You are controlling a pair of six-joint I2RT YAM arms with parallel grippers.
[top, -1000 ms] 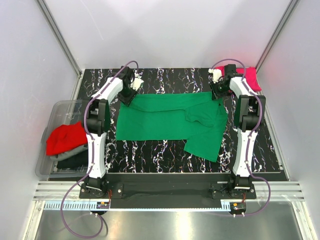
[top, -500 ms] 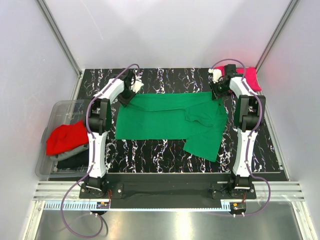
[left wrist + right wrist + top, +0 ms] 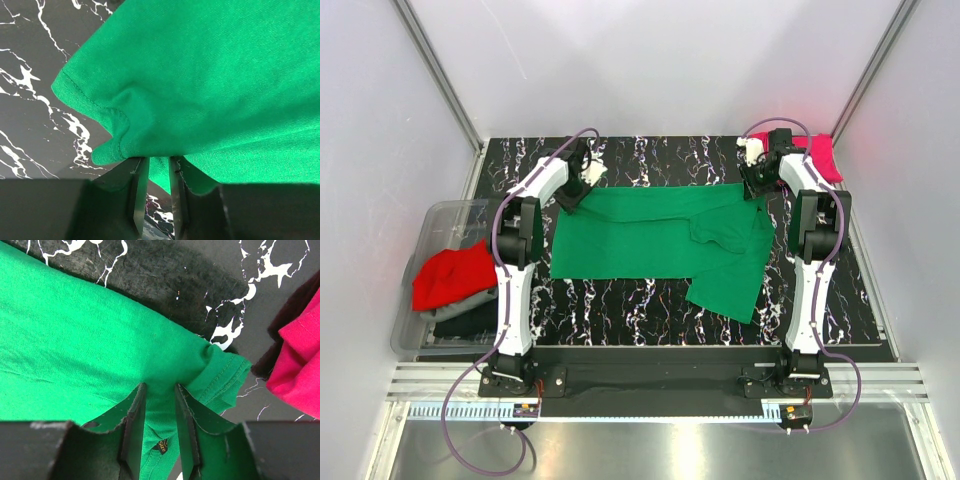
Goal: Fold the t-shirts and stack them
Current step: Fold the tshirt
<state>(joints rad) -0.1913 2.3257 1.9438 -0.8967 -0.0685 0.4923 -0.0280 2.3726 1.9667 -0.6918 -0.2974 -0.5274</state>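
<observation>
left arm: reaches out over the far-left part of the bench (image 3: pixel 650 160), forearm angled inward, wrist tipped down.
left gripper (image 3: pixel 157 162): fingers a narrow gap apart, open at the far-left corner of the green t-shirt (image 3: pixel 640 235). The hem curls and bunches up into the gap.
right arm: runs up the right side, wrist bent down and inward.
right gripper (image 3: pixel 159 390): open over the far-right corner of the green t-shirt. The cloth puckers toward the fingers, with a small sewn label between them.
green t-shirt: far edge runs between the two grippers and the body lies flat toward the arm bases. Its right part is rumpled, with a flap reaching nearest the bases.
pink t-shirt (image 3: pixel 820 155): just right of the right gripper, apart from the green hem, with a sliver of bench between.
bin (image 3: pixel 440 215): well left of the left gripper and nearer the bases, on the bench's left edge. It holds a red t-shirt (image 3: pixel 448 275) on top of grey and black cloth.
edges/room: bare bench shows left of the left gripper, beyond both grippers up to the back wall, and between the shirt's near hem and the bases.
</observation>
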